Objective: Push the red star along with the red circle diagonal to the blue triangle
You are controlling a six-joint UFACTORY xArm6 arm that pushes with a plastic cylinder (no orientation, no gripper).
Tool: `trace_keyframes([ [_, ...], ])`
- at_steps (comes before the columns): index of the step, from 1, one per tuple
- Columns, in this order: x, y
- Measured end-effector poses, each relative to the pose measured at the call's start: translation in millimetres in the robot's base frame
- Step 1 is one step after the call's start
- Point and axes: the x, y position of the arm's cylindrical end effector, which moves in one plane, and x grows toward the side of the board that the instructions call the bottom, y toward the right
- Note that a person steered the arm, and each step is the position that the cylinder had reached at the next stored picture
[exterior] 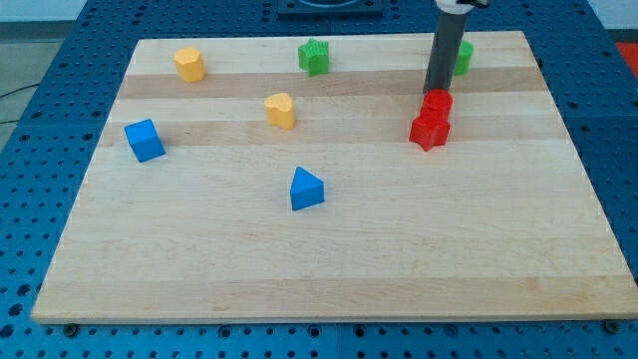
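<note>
The red star [429, 131] lies right of the board's middle, with the red circle [437, 102] touching it just above. My tip [436, 92] stands at the top edge of the red circle, touching it or nearly so. The blue triangle [306, 188] lies near the board's centre, down and to the left of the red pair, well apart from them.
A blue cube [145, 140] sits at the left. A yellow hexagon [189, 64] is at the top left and a yellow heart [281, 110] below it toward the centre. A green star [314, 56] is at the top; another green block [463, 56] shows behind the rod.
</note>
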Motion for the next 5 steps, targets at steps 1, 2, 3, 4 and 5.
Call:
trace_keyframes([
  [1, -0.7, 2.2],
  [2, -1.5, 10.6],
  [3, 15.3, -7.0],
  [4, 56.7, -46.1],
  [5, 91.8, -72.6],
])
